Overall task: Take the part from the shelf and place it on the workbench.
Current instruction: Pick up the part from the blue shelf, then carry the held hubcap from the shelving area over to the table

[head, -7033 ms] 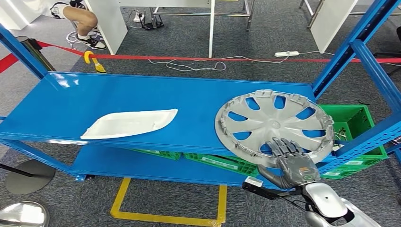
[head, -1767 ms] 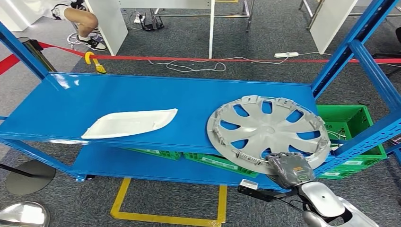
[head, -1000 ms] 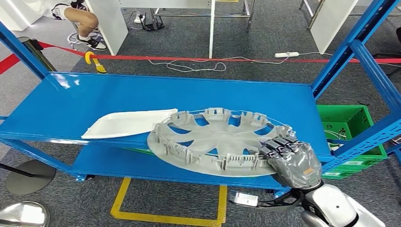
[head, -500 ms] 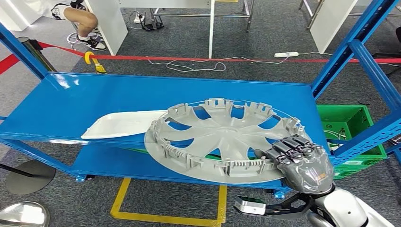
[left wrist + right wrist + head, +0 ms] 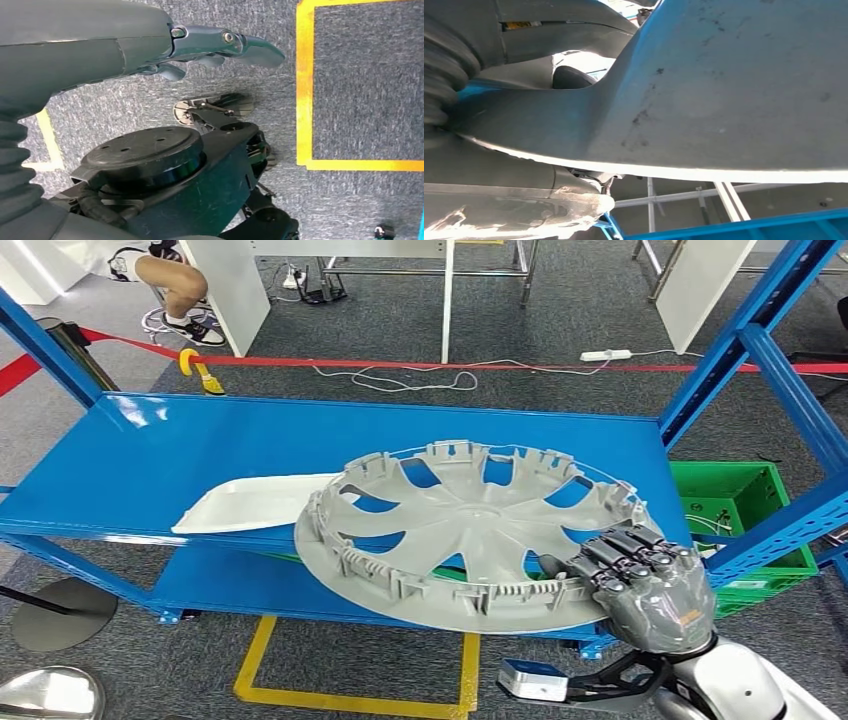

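A large silver wheel cover (image 5: 470, 535) hangs tilted over the front edge of the blue shelf (image 5: 250, 440), its ribbed inner side up. My right hand (image 5: 645, 585) grips its near right rim, fingers curled over the edge. In the right wrist view the cover's grey underside (image 5: 734, 85) looms close against the hand (image 5: 519, 45). A white flat part (image 5: 255, 502) lies on the shelf to the left, its right end hidden behind the cover. My left hand (image 5: 150, 45) hangs over the carpet, fingers apart and holding nothing.
Blue shelf uprights (image 5: 760, 350) rise on the right. Green crates (image 5: 735, 500) sit on the lower level. A red barrier tape (image 5: 450, 365) runs behind the shelf, where a person's leg (image 5: 165, 275) shows at the far left. Yellow floor tape (image 5: 340, 700) marks the carpet below.
My right hand took hold of the cover's rim, lifted it off the shelf's right end and drew it left and toward me. The white part stayed put.
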Action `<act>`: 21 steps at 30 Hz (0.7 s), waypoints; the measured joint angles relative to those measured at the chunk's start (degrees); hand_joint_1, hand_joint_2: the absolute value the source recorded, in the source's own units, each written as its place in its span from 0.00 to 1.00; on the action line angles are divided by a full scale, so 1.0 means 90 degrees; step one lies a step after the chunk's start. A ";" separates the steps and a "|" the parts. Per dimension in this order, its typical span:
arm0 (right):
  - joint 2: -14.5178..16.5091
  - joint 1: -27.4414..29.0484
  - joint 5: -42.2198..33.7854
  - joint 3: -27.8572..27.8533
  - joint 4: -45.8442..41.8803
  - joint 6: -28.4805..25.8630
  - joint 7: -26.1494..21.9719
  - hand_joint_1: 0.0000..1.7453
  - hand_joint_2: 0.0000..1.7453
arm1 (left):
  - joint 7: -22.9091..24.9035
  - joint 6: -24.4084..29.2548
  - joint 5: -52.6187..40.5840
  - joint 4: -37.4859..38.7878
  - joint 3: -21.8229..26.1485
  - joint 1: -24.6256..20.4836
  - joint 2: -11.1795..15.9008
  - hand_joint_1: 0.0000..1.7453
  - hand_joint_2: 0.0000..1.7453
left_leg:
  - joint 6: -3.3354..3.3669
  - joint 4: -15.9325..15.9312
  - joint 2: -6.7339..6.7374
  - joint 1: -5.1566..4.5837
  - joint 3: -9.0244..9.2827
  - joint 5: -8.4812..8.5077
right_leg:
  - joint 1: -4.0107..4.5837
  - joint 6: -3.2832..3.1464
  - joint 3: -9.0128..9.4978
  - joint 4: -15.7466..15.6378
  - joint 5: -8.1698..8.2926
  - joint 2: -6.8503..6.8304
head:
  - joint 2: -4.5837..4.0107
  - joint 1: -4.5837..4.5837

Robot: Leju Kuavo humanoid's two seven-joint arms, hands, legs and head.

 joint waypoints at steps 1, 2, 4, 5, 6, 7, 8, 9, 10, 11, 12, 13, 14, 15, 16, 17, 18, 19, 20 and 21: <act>0.0000 0.0000 -0.0001 -0.0001 -0.0005 -0.0004 -0.0008 1.00 1.00 | 0.0011 -0.0025 -0.0016 0.0023 0.0000 -0.0003 -0.0012 0.00 1.00 | 0.0000 0.0000 0.0000 0.0000 0.0000 0.0000 | 0.0000 0.0000 0.0000 0.0000 0.0000 0.0000 | 0.0000 -0.0001; 0.0000 0.0001 -0.0001 -0.0001 -0.0013 -0.0008 -0.0013 1.00 1.00 | 0.0016 -0.0049 -0.0027 0.0047 0.0000 -0.0005 -0.0023 0.00 1.00 | 0.0000 0.0000 0.0000 0.0000 0.0000 0.0000 | 0.0000 0.0000 0.0000 0.0000 0.0000 0.0000 | 0.0000 -0.0001; -0.0001 0.0001 -0.0001 -0.0004 -0.0038 -0.0014 -0.0016 1.00 1.00 | 0.0019 -0.0095 -0.0038 0.0102 0.0000 -0.0007 -0.0046 0.00 1.00 | 0.0000 0.0000 0.0000 0.0000 0.0000 0.0000 | 0.0000 0.0000 0.0000 0.0000 0.0000 0.0000 | 0.0000 -0.0001; -0.0002 0.0003 -0.0001 -0.0007 -0.0050 -0.0019 -0.0017 1.00 1.00 | 0.0016 -0.0123 -0.0027 0.0131 0.0002 -0.0006 -0.0056 0.00 1.00 | 0.0000 0.0000 0.0000 0.0000 0.0000 0.0000 | 0.0000 0.0000 0.0000 0.0000 0.0000 0.0000 | 0.0000 0.0000; -0.0004 0.0005 0.0000 -0.0010 -0.0059 -0.0024 -0.0018 1.00 1.00 | 0.0010 -0.0155 -0.0001 0.0157 0.0008 -0.0004 -0.0066 0.00 1.00 | 0.0000 0.0000 0.0000 0.0000 0.0000 0.0000 | 0.0000 0.0000 0.0000 0.0000 0.0000 0.0000 | 0.0000 0.0000; -0.0004 0.0009 0.0002 -0.0014 -0.0069 -0.0030 -0.0018 1.00 1.00 | -0.0001 -0.0186 0.0035 0.0179 0.0016 -0.0002 -0.0075 0.00 1.00 | 0.0000 0.0000 0.0000 0.0000 0.0000 0.0000 | 0.0000 0.0000 0.0000 0.0000 0.0000 0.0000 | 0.0000 -0.0001; -0.0005 0.0014 0.0005 -0.0018 -0.0082 -0.0035 -0.0019 1.00 1.00 | -0.0011 -0.0213 0.0073 0.0200 0.0026 0.0001 -0.0084 0.00 1.00 | 0.0000 0.0000 0.0000 0.0000 0.0000 0.0000 | 0.0000 0.0000 0.0000 0.0000 0.0000 0.0000 | 0.0000 0.0000; -0.0006 0.0020 0.0011 -0.0021 -0.0095 -0.0036 -0.0022 1.00 1.00 | -0.0023 -0.0229 0.0103 0.0220 0.0033 0.0003 -0.0094 0.00 1.00 | 0.0000 0.0000 0.0000 0.0000 0.0000 0.0000 | 0.0000 0.0000 0.0000 0.0000 0.0000 0.0000 | 0.0000 -0.0001; -0.0007 0.0027 0.0017 -0.0027 -0.0108 -0.0036 -0.0026 1.00 1.00 | -0.0031 -0.0238 0.0125 0.0241 0.0038 0.0004 -0.0102 0.00 1.00 | 0.0000 0.0000 0.0000 0.0000 0.0000 0.0000 | 0.0000 0.0000 0.0000 0.0000 0.0000 0.0000 | 0.0000 -0.0001; -0.0007 0.0035 0.0024 -0.0035 -0.0118 -0.0036 -0.0029 1.00 1.00 | -0.0036 -0.0245 0.0143 0.0263 0.0039 0.0005 -0.0111 0.00 1.00 | 0.0000 0.0000 0.0000 0.0000 0.0000 0.0000 | 0.0000 0.0000 0.0000 0.0000 0.0000 0.0000 | 0.0000 -0.0001; -0.0007 0.0044 0.0032 -0.0047 -0.0129 -0.0036 -0.0032 1.00 1.00 | -0.0042 -0.0253 0.0157 0.0285 0.0039 0.0005 -0.0120 0.00 1.00 | 0.0000 0.0000 0.0000 0.0000 0.0000 0.0000 | 0.0000 0.0000 0.0000 0.0000 0.0000 0.0000 | 0.0000 -0.0001; -0.0007 0.0055 0.0040 -0.0061 -0.0141 -0.0036 -0.0033 1.00 1.00 | -0.0047 -0.0266 0.0169 0.0308 0.0039 0.0005 -0.0129 0.00 1.00 | 0.0000 0.0000 0.0000 0.0000 0.0000 0.0000 | 0.0000 0.0000 0.0000 0.0000 0.0000 0.0000 | 0.0000 -0.0001; -0.0007 0.0070 0.0053 -0.0077 -0.0155 -0.0036 -0.0034 1.00 1.00 | -0.0052 -0.0284 0.0179 0.0332 0.0038 0.0005 -0.0140 0.00 1.00 | 0.0000 0.0000 0.0000 0.0000 0.0000 0.0000 | 0.0000 0.0000 0.0000 0.0000 0.0000 0.0000 | 0.0000 -0.0001; -0.0007 0.0087 0.0067 -0.0095 -0.0169 -0.0036 -0.0036 1.00 1.00 | -0.0061 -0.0306 0.0196 0.0359 0.0038 0.0004 -0.0151 0.00 1.00 | 0.0000 0.0000 0.0000 0.0000 0.0000 0.0000 | 0.0000 0.0000 0.0000 0.0000 0.0000 0.0000 | 0.0000 -0.0001; -0.0007 0.0105 0.0080 -0.0113 -0.0183 -0.0036 -0.0046 1.00 1.00 | -0.0073 -0.0330 0.0214 0.0389 0.0036 0.0002 -0.0163 0.00 1.00 | 0.0000 0.0000 0.0000 0.0000 0.0000 0.0000 | 0.0000 0.0000 0.0000 0.0000 0.0000 0.0000 | 0.0000 -0.0001; -0.0007 0.0121 0.0087 -0.0132 -0.0199 -0.0036 -0.0063 1.00 1.00 | -0.0086 -0.0356 0.0236 0.0425 0.0035 -0.0001 -0.0180 0.00 1.00 | 0.0000 0.0000 0.0000 0.0000 0.0000 0.0000 | 0.0000 0.0000 0.0000 0.0000 0.0000 0.0000 | 0.0000 -0.0001; -0.0007 0.0134 0.0082 -0.0149 -0.0219 -0.0036 -0.0087 1.00 1.00 | -0.0100 -0.0382 0.0264 0.0466 0.0033 -0.0005 -0.0196 0.00 1.00 | 0.0000 0.0000 0.0000 0.0000 0.0000 0.0000 | 0.0000 0.0000 0.0000 0.0000 0.0000 0.0000 | 0.0000 -0.0001; -0.0007 0.0144 0.0070 -0.0163 -0.0240 -0.0036 -0.0117 1.00 1.00 | -0.0110 -0.0407 0.0283 0.0511 0.0030 -0.0009 -0.0214 0.00 1.00 | 0.0000 0.0000 0.0000 0.0000 0.0000 0.0000 | 0.0000 0.0000 0.0000 0.0000 0.0000 0.0000 | 0.0000 0.0000; -0.0006 0.0152 0.0057 -0.0176 -0.0262 -0.0036 -0.0147 1.00 1.00 | -0.0117 -0.0428 0.0303 0.0556 0.0027 -0.0014 -0.0234 0.00 1.00 | 0.0000 0.0000 0.0000 0.0000 0.0000 0.0000 | 0.0000 0.0000 0.0000 0.0000 0.0000 0.0000 | 0.0000 -0.0001; -0.0005 0.0160 0.0047 -0.0188 -0.0285 -0.0036 -0.0175 1.00 1.00 | -0.0120 -0.0445 0.0321 0.0597 0.0024 -0.0018 -0.0251 0.00 1.00 | 0.0000 0.0000 0.0000 0.0000 0.0000 0.0000 | 0.0000 0.0000 0.0000 0.0000 0.0000 0.0000 | 0.0000 -0.0001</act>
